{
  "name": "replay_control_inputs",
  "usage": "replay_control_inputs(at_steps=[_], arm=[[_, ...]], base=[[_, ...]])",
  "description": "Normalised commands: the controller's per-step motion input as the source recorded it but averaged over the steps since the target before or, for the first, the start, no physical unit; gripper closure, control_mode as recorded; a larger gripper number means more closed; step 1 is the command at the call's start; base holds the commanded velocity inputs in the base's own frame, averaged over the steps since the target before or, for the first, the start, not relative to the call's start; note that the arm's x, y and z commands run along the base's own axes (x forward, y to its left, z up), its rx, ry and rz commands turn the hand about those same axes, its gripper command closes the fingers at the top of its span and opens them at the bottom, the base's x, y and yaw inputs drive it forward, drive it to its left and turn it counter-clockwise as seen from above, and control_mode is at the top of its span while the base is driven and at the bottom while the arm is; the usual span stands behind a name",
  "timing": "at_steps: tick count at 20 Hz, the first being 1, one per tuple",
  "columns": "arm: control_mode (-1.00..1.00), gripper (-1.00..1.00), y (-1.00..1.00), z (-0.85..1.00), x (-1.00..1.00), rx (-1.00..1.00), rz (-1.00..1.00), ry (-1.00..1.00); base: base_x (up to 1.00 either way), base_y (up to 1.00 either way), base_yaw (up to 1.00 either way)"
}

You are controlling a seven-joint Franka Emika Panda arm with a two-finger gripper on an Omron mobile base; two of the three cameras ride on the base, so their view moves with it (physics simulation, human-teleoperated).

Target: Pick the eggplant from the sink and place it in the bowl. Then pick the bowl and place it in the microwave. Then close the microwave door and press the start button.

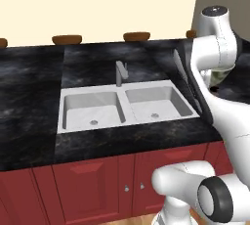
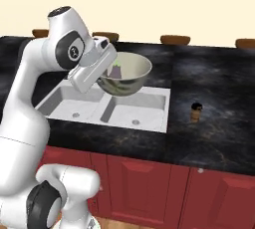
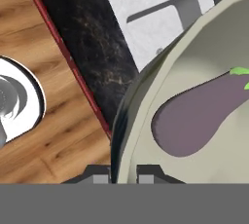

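Cream-white bowl [image 2: 125,73], just one, is up in the air over the sink [image 2: 107,104], and the single eggplant [image 3: 197,118] is lying inside it. In the hand view the eggplant is a fat purple-grey blob at about 3 o'clock, with a bit of green at its stem end cut off by the frame edge. The gripper [image 3: 124,175] has its two fingers pinched on the bowl rim at 6 o'clock, one tip on each side of the wall, so it's clamped on the bowl.

Sink count: two basins, two round drains, one grey faucet [image 1: 120,73] standing at 12 o'clock behind the divider. Along the back of the black counter [image 1: 29,101] I count four flat brown rounded shapes [image 1: 67,39], two of them clipped in the left base view.

Hard to read: in the left base view the arm covers most of the bowl, only a sliver shows at 3 o'clock. There's one small dark and brown thing [image 2: 196,111] on the counter at 3 o'clock in the right base view, too tiny to identify. Red cabinet doors [image 2: 149,188] run below.
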Motion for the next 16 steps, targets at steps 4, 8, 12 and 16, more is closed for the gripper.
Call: replay_control_inputs(at_steps=[4, 8, 12, 16], arm=[[1.00, 1.00, 0.00, 0.00, 0.00, 0.00, 0.00, 0.00], [1.00, 1.00, 0.00, 0.00, 0.00, 0.00, 0.00, 0.00], [1.00, 1.00, 0.00, 0.00, 0.00, 0.00, 0.00, 0.00], [1.00, 1.00, 0.00, 0.00, 0.00, 0.00, 0.00, 0.00]], base=[[-0.70, 0.00, 0.00], [-0.20, -0.03, 0.36], [-0.42, -0.04, 0.91], [-0.51, 0.00, 0.91]])
